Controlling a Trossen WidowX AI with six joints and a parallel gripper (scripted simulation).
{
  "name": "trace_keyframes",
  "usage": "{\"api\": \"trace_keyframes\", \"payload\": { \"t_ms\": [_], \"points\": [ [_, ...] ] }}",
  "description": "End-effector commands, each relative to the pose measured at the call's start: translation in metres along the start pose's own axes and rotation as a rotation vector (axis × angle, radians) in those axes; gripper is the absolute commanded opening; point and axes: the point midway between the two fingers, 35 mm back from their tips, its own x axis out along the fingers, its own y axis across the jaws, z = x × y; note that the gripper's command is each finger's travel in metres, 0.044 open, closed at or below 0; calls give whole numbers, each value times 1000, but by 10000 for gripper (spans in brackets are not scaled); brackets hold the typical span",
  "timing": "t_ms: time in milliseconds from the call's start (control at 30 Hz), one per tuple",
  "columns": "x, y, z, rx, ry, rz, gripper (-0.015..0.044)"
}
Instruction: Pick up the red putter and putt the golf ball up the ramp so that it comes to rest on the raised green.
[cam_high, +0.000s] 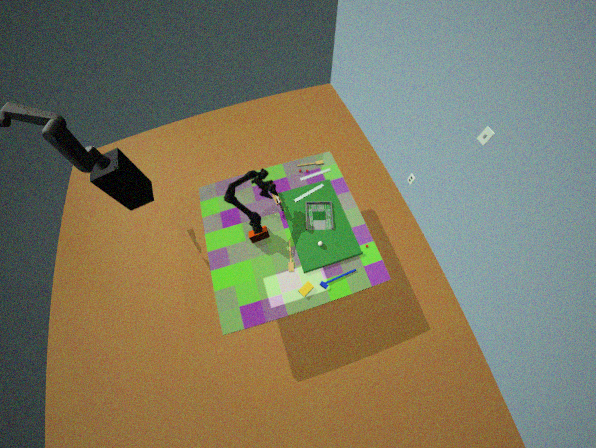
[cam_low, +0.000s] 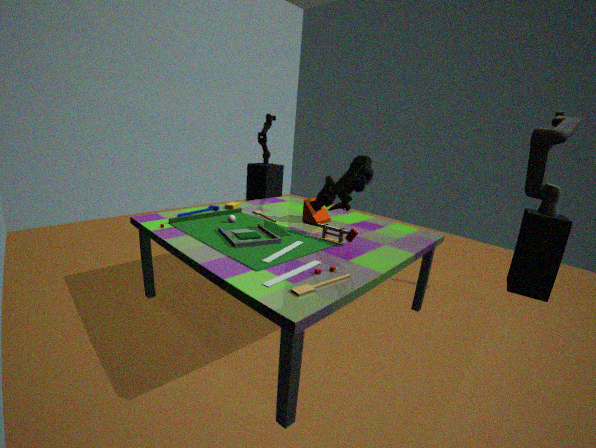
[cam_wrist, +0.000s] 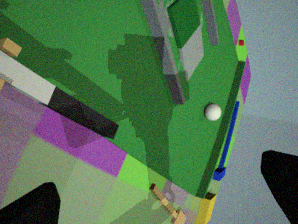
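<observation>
My gripper is open and empty, above the near side of the rack. The red putter rests across the small wooden rack at the mat's edge. Its red head is outside the wrist view, which shows its pale shaft and black grip between and beyond the fingers. The white golf ball lies on the green mat. The raised green has grey walls, with a pale ramp facing the ball.
A blue club and yellow block lie beyond the mat's end wall. Wooden paddles, white strips and small red cubes lie around the table.
</observation>
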Motion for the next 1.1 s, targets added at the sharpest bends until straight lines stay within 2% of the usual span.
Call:
{"api": "trace_keyframes", "payload": {
  "t_ms": [0, 100, 333, 567, 733, 1067],
  "points": [
    [63, 20, -24, -458, 137, 516, 440],
    [75, 23, -26, -514, 64, 682, 440],
    [89, 20, -24, -585, -174, 884, 440],
    [99, 5, -17, -613, -501, 943, 440],
    [104, -6, -12, -679, -704, 890, 440],
    [104, -7, -11, -681, -711, 887, 440]
  ]
}}
